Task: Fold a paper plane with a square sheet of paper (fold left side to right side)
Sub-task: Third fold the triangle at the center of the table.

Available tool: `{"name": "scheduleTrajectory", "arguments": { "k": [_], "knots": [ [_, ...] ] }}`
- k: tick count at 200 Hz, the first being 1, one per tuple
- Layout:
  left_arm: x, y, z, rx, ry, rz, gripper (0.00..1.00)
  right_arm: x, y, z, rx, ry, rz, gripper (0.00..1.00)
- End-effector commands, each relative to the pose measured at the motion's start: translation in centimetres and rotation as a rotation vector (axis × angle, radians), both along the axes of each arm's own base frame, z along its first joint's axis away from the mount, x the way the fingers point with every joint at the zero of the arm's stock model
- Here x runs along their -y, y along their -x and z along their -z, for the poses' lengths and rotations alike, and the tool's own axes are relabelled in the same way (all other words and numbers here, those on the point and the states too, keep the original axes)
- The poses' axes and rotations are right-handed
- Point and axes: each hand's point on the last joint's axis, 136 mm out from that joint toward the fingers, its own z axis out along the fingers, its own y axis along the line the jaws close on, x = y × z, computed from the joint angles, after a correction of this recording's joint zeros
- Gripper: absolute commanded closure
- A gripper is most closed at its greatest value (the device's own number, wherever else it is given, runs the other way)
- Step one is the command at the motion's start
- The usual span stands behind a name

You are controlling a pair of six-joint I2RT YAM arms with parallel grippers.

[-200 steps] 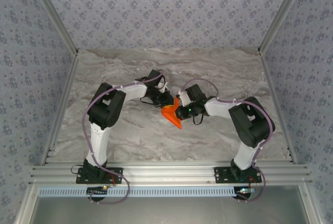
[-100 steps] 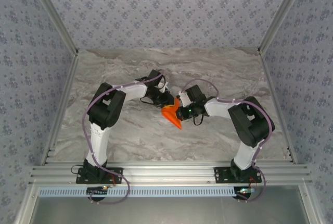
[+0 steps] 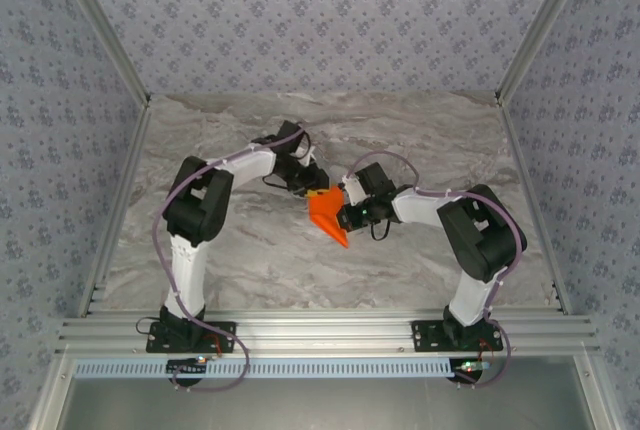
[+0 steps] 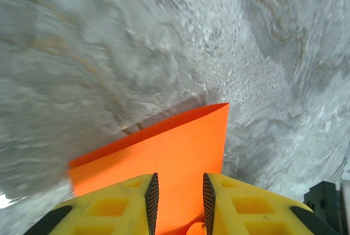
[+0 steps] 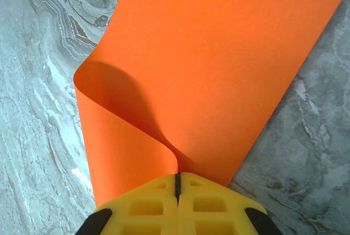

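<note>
Grey marbled tabletop bears the curled, thin orange-red square sheet of paper mid-table; the right gripper, clamped on its bend, should pin it while the slightly parted left gripper slips off without dragging.

The square sheet of paper lies on the table between left pincer and right pincer.

Smooth matt orange sheet of paper; marble-patterned table (slight sheen); right tool yellow plastic.
</note>
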Motion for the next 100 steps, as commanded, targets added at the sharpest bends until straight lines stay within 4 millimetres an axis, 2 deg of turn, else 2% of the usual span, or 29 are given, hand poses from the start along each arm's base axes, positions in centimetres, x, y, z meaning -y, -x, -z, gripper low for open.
{"name": "scheduleTrajectory", "arguments": {
  "k": [1,18,43,68,100],
  "knots": [
    [-1.5,0.3,-3.8,0.076,0.007,-0.008,0.75,1.8,2.7,3.6,-0.105,0.114,-0.015,1.0],
    [-2.0,1.6,-4.2,0.088,0.034,-0.02,0.8,1.6,2.7,3.5,-0.103,0.108,-0.016,1.0],
    [-0.5,4.6,-4.4,0.058,0.13,0.015,0.84,1.3,2.6,3.3,-0.1,0.109,-0.023,1.0],
    [1.2,7.1,-3.2,0.024,0.135,0.064,0.85,1.3,2.6,3.2,-0.099,0.115,-0.028,1.0],
    [2.1,8.4,-1.2,-0.011,0.125,0.068,0.85,1.2,2.6,3.2,-0.1,0.117,-0.032,1.0]
  ]
}}
